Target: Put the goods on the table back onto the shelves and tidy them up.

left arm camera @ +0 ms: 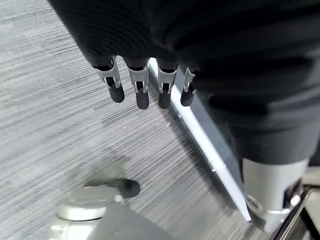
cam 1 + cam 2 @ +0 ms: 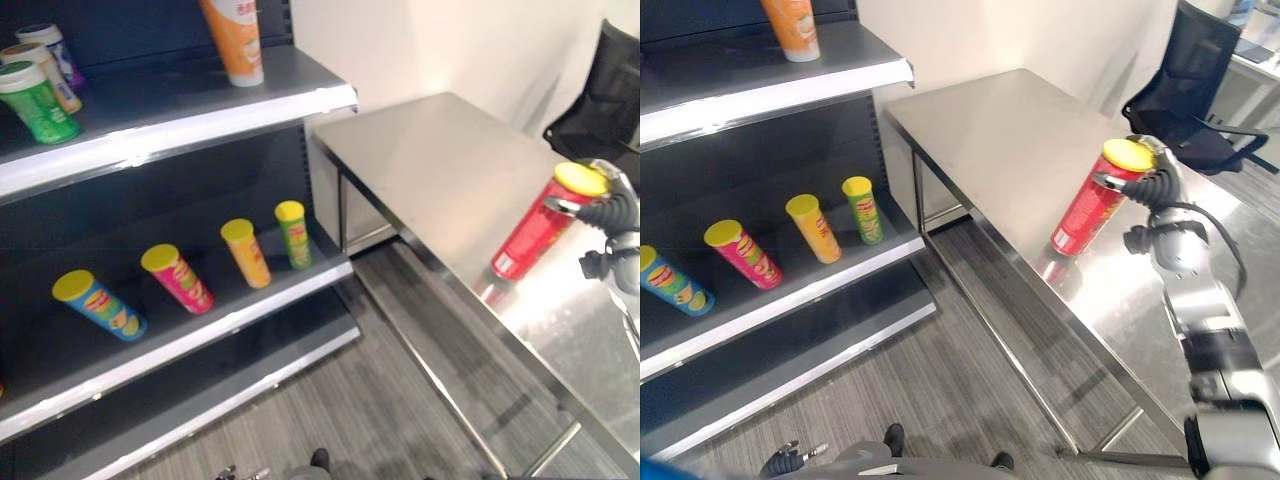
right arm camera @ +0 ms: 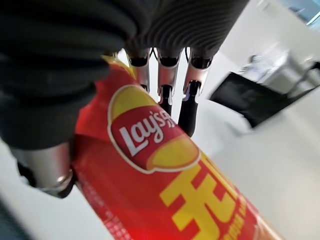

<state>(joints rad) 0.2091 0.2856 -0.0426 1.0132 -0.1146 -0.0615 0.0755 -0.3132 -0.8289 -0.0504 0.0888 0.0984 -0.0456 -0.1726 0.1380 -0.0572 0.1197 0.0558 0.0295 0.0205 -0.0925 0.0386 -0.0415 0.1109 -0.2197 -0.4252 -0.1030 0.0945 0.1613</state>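
A red chip can [image 2: 530,240] with a yellow lid is held upright over the steel table [image 2: 440,160], its lower end close to the table's front edge. My right hand [image 2: 1155,187] is shut round the can's upper part, just under the lid. The right wrist view looks along the fingers [image 3: 167,85] lying against the red can [image 3: 175,200]. My left hand [image 1: 140,85] hangs over the grey floor, with relaxed fingers that hold nothing. On the lower shelf [image 2: 200,340] stand a blue can [image 2: 100,303], a pink can [image 2: 178,278], an orange can [image 2: 246,253] and a green can [image 2: 294,234].
The upper shelf [image 2: 180,125] holds a tall orange can [image 2: 235,40] and, at its left end, a green can [image 2: 38,100] with two more behind it. A black chair [image 2: 1185,100] stands beyond the table's far right corner. Grey floor lies between the shelves and the table.
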